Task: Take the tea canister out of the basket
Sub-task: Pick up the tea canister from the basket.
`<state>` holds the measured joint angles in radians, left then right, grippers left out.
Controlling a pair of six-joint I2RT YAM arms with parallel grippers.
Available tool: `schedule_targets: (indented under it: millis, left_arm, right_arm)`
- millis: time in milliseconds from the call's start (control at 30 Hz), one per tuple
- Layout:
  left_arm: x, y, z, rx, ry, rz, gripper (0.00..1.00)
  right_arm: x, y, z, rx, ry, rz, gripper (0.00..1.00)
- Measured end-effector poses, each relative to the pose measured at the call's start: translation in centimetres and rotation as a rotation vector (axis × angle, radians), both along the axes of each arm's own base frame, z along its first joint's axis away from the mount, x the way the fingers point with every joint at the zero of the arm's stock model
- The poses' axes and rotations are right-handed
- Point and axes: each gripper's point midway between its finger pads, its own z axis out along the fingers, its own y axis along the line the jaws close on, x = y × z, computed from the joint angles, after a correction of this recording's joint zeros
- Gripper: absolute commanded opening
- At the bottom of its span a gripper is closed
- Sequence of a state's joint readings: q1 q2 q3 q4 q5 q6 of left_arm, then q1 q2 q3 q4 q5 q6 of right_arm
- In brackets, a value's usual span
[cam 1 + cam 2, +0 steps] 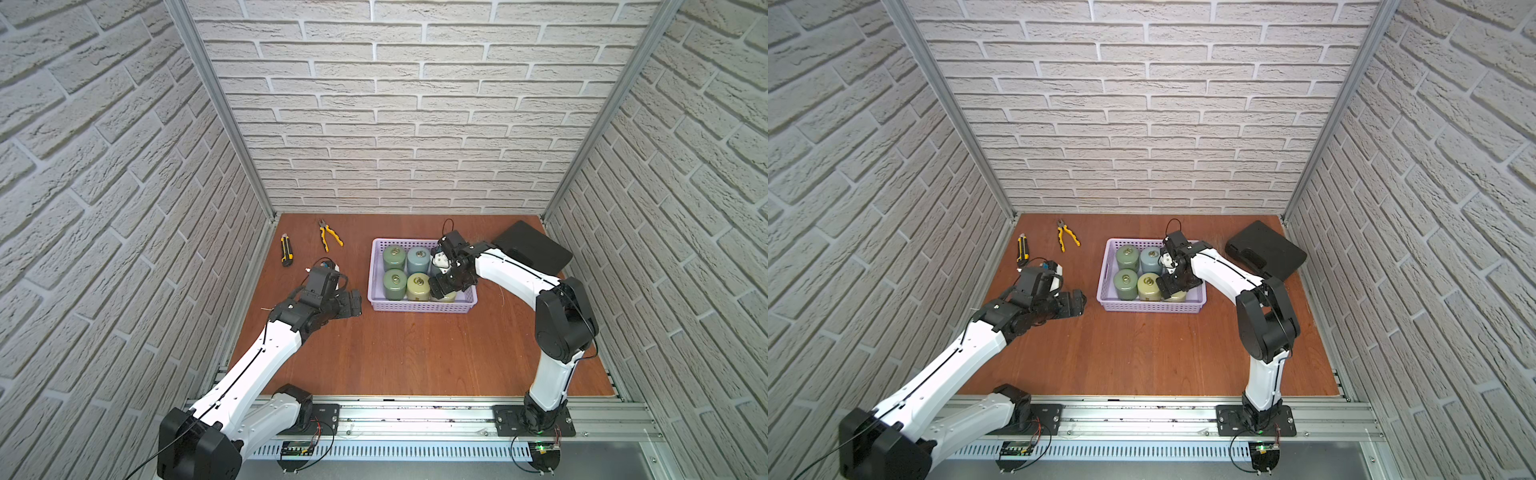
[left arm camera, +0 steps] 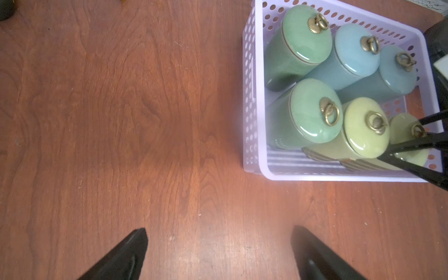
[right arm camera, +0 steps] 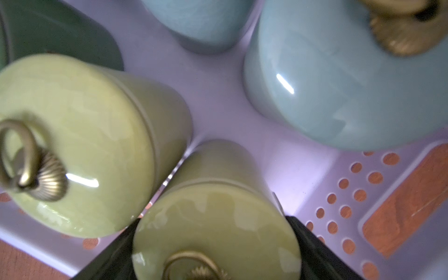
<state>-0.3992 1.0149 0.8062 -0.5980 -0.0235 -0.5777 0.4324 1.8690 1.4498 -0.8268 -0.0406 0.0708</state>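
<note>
a: what is hard to make out?
b: in both top views the right gripper sits over the tea canister, so only a sliver of its yellow-green side shows beneath the black parts. the blue jar behind it is mostly covered there too. from the right wrist the canister's lid is cut off at the picture's edge, and the brass ring on it is blurred.
a: and the canister itself?
b: a glossy yellow-green cylinder with a lid of the same colour, standing upright. it is in the lavender basket, at the right end of the row nearer the robot, just beside another yellow-green jar. two green jars and a second blue one fill the rest.
a: the fingers?
b: the right fingers stand fairly wide, one on each side of the lid, and seem to touch it. i cannot tell whether they are pressing it.
a: the other arm?
b: the left gripper is spread wide above the wooden table, left of the basket, holding nothing and touching nothing.
</note>
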Motion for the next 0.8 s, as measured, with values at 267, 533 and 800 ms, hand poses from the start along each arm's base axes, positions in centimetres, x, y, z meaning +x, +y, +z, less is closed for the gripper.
schedule_targets:
  millis: [267,533,800]
  left_arm:
    - [0.0,0.1,-0.1,0.003,0.0,0.005,0.98]
    - [-0.2,0.4,-0.5,0.011,0.008,0.016,0.98]
    - [-0.3,0.4,-0.1,-0.002,-0.006,0.028,0.98]
  right_arm:
    - [0.1,0.0,0.0,-0.006,-0.002,-0.001,0.63]
    - [-0.1,-0.2,0.2,-0.016,0.004,-0.006,0.5]
    - [-0.2,-0.5,1.4,-0.03,0.019,-0.024,0.46]
